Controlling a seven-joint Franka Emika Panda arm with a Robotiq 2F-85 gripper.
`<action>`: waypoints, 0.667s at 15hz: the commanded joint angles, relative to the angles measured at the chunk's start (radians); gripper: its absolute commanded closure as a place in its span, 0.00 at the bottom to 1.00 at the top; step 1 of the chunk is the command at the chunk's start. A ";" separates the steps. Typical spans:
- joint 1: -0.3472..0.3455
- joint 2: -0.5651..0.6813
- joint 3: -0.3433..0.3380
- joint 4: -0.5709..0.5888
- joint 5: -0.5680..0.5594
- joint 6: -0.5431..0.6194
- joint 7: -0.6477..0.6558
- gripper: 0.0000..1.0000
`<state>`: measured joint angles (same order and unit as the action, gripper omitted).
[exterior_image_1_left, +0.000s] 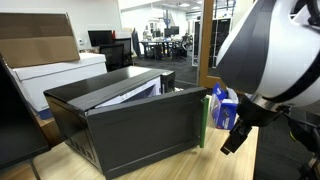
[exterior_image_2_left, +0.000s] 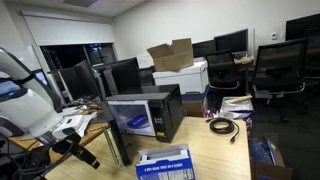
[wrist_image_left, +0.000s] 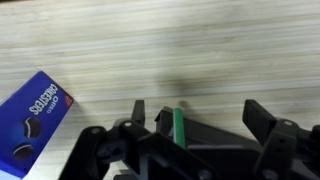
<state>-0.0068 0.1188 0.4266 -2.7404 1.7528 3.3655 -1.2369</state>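
Both exterior views face the microwave (exterior_image_1_left: 150, 125); wrist downward.

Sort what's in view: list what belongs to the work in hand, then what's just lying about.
For the work: pincer, open; blue cookie box; green strip; microwave.

Lying about: black cable; cardboard box; office chair.

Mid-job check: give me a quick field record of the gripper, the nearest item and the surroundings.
gripper: open, gripping nothing, over the wooden table
nearest item: open microwave door, clear of the gripper
green strip: within the gripper's opening in the wrist view, identity unclear
microwave: black, on the table by the blue cookie box
cable: black, coiled, on the table
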 joint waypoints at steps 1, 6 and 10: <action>-0.007 0.009 0.000 0.012 0.019 0.005 0.000 0.00; -0.008 0.015 -0.001 0.020 0.021 0.005 0.000 0.00; -0.003 0.062 0.013 0.024 0.041 0.082 -0.029 0.00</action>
<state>-0.0118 0.1359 0.4260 -2.7199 1.7736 3.3823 -1.2372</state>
